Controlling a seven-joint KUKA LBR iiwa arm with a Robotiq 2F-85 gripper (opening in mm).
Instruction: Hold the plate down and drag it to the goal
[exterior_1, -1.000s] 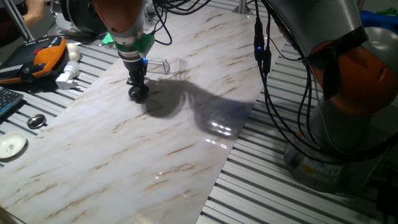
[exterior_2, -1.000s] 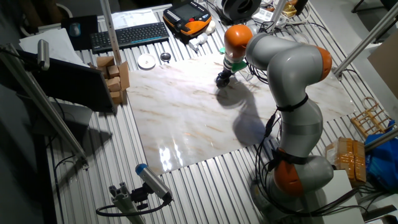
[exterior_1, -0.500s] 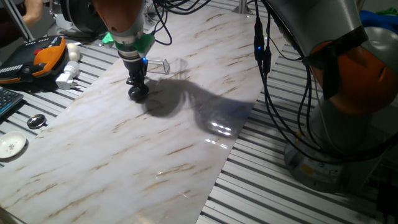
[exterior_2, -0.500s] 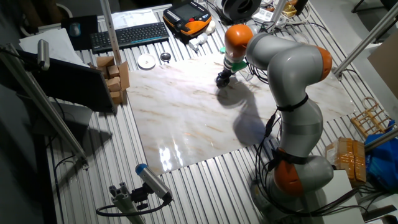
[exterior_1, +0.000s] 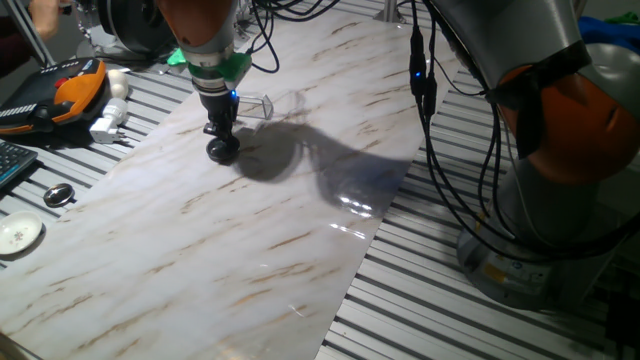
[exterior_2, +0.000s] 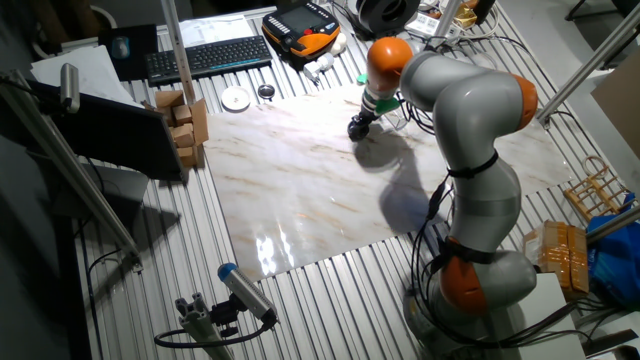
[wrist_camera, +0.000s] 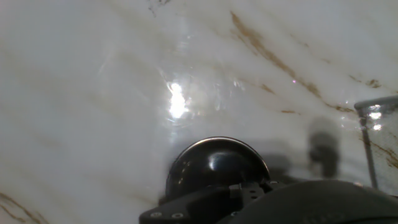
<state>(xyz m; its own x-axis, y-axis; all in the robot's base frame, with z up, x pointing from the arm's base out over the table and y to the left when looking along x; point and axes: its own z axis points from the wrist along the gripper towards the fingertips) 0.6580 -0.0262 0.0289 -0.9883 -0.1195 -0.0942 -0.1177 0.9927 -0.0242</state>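
The plate (exterior_1: 222, 151) is a small round shiny dish that looks dark here, lying on the marble board (exterior_1: 260, 230) near its far left side. My gripper (exterior_1: 221, 136) stands upright on it, fingers together, tips pressed onto the dish. The hand view shows the plate (wrist_camera: 216, 164) as a dark glossy round dish right below the hand. The goal (exterior_1: 256, 103) is a clear plastic bracket just behind and right of the plate, a short gap away. One of its walls shows at the right edge of the hand view (wrist_camera: 370, 118). In the other fixed view the gripper (exterior_2: 361, 122) is over the plate (exterior_2: 357, 129).
Left of the board lie a flat white disc (exterior_1: 18, 234), a small dark-centred metal disc (exterior_1: 58, 195), a white adapter (exterior_1: 108, 124) and an orange-black device (exterior_1: 62, 88). A keyboard (exterior_2: 205, 55) and cardboard boxes (exterior_2: 186, 120) stand beyond. Cables (exterior_1: 430, 110) hang at the board's right edge.
The arm's upper part has shifted slightly toward the goal. The gripper tip and plate have barely moved.
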